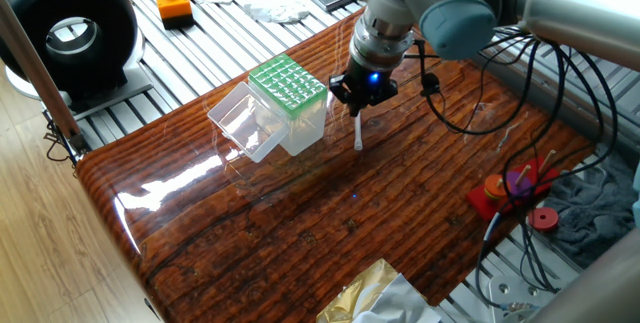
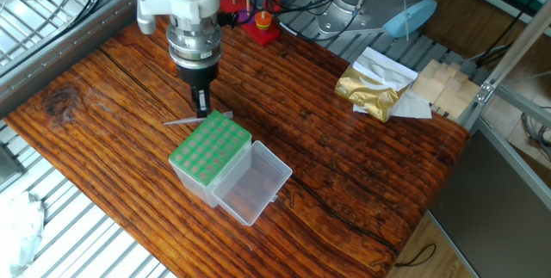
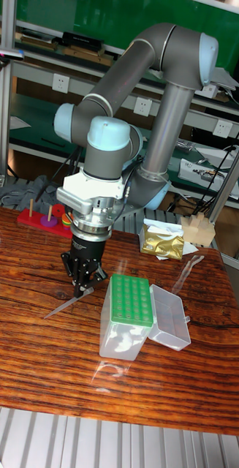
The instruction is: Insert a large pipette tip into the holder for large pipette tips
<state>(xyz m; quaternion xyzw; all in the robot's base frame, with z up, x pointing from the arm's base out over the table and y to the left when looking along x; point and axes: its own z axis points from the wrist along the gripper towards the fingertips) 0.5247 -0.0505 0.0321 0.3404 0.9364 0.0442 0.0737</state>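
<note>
The large pipette tip (image 2: pixel 182 121) lies flat on the wooden table just beside the holder for large pipette tips (image 2: pixel 209 152). It is a slim translucent white tube (image 3: pixel 65 304), also seen in one fixed view (image 1: pixel 358 135). The holder is a clear box with a green grid top (image 1: pixel 287 82) and its clear lid (image 3: pixel 170 316) hinged open. My gripper (image 3: pixel 80 289) points straight down over the tip's wide end, close to the holder's corner. Its fingers taper close together. No view shows whether they touch the tip or leave a gap.
A gold foil packet (image 2: pixel 372 89) and wooden blocks (image 2: pixel 443 87) sit at one table end. A red peg toy (image 1: pixel 515 188) and cables lie near the arm's base. An orange button box (image 1: pixel 173 1) and a black ring device (image 1: pixel 70 31) stand on the slatted bench beyond.
</note>
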